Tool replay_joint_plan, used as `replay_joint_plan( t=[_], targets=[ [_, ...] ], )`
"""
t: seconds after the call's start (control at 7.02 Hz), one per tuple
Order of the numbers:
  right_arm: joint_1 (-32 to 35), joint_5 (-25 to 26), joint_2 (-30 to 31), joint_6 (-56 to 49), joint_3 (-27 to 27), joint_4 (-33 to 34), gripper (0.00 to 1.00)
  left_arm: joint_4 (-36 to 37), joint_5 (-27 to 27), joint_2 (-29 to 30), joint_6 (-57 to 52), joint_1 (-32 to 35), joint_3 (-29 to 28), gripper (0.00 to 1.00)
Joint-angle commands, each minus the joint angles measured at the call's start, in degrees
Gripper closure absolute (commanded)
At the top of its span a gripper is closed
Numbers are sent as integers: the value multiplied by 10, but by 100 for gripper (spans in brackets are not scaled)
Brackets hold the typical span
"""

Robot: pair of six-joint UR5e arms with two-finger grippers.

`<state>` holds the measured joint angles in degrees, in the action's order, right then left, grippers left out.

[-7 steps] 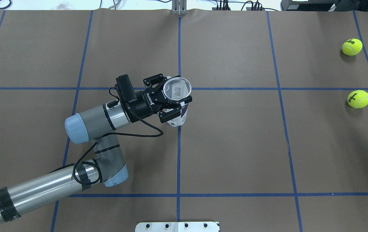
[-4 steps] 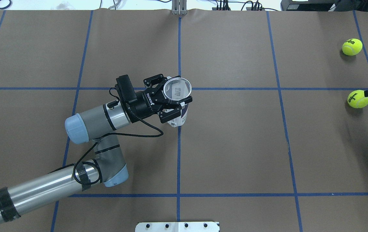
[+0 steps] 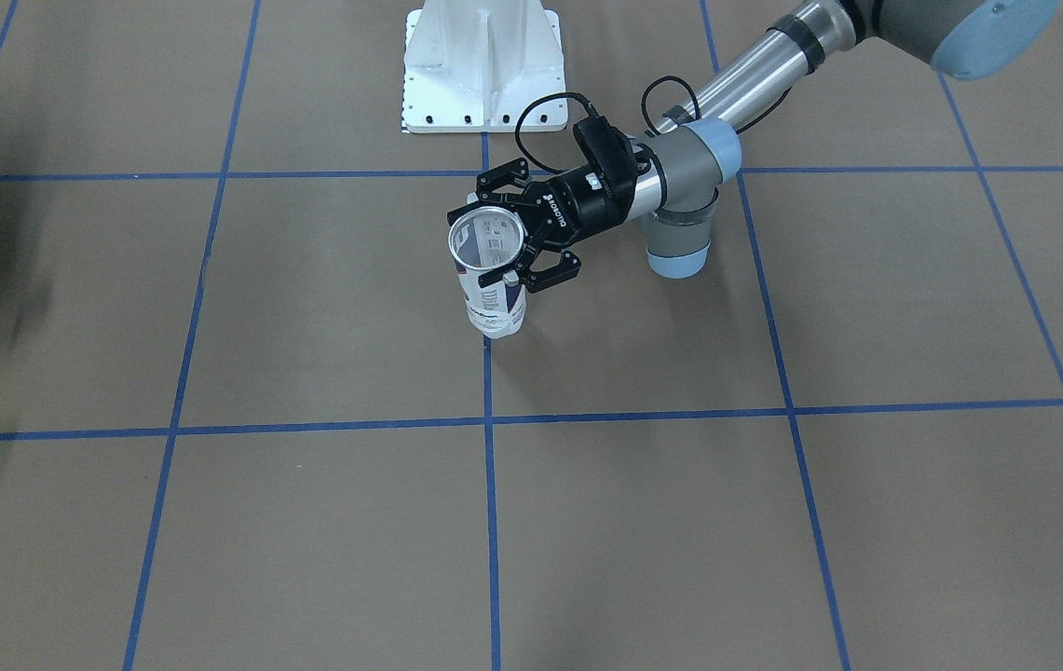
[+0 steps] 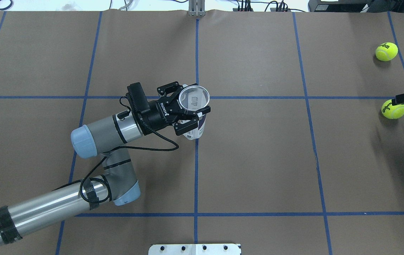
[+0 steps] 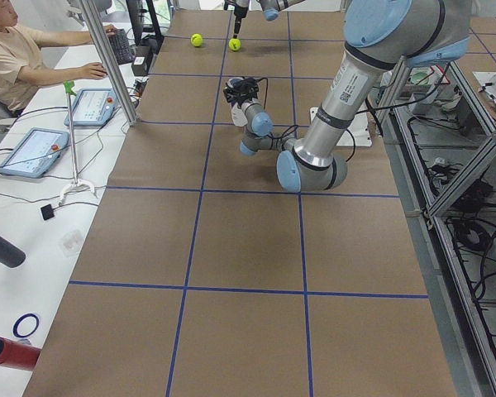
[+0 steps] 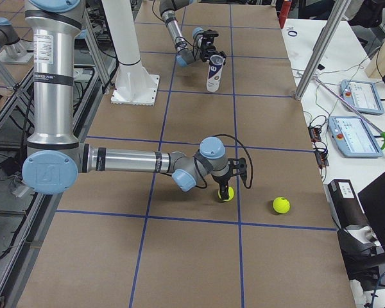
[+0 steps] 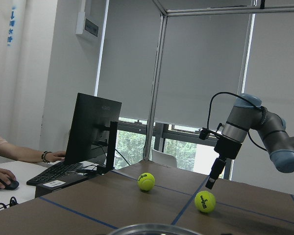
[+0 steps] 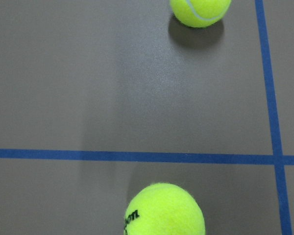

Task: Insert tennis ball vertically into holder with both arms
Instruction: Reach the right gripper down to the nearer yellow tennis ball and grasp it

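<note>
The clear holder (image 4: 197, 130) with a metal rim and white-and-navy label stands upright at the table's middle, and also shows in the front view (image 3: 495, 306). My left gripper (image 4: 191, 106) is shut on it just below the rim. A yellow tennis ball (image 4: 393, 109) lies at the far right, with a second ball (image 4: 386, 51) beyond it. My right gripper (image 4: 400, 101) points down right over the nearer ball (image 6: 226, 194); I cannot tell whether it is open or shut. The right wrist view shows that ball (image 8: 164, 210) directly below.
The white pedestal base (image 3: 480, 65) stands on the robot's side of the holder. Blue tape lines grid the brown table. An operator sits at a side desk (image 5: 16, 58) with monitors and tablets.
My right gripper has come in from the right edge to just above the nearer tennis ball. The left arm and the holder have not moved.
</note>
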<state>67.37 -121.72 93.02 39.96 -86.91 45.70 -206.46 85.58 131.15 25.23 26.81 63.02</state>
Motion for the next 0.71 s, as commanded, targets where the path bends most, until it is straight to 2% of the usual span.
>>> replay_joint_plan(
  t=[0.0,0.14,0.57],
  targets=[
    [-11,10,-9,3,54,-63,1,0,-1,0,0,0,0,26],
    [-12,10,-16,3,72,-79,1,0,-1,-1,0,0,0,26],
    [-35,11,-27,24,73,-78,1,0,-1,-2,0,0,0,25]
  ],
)
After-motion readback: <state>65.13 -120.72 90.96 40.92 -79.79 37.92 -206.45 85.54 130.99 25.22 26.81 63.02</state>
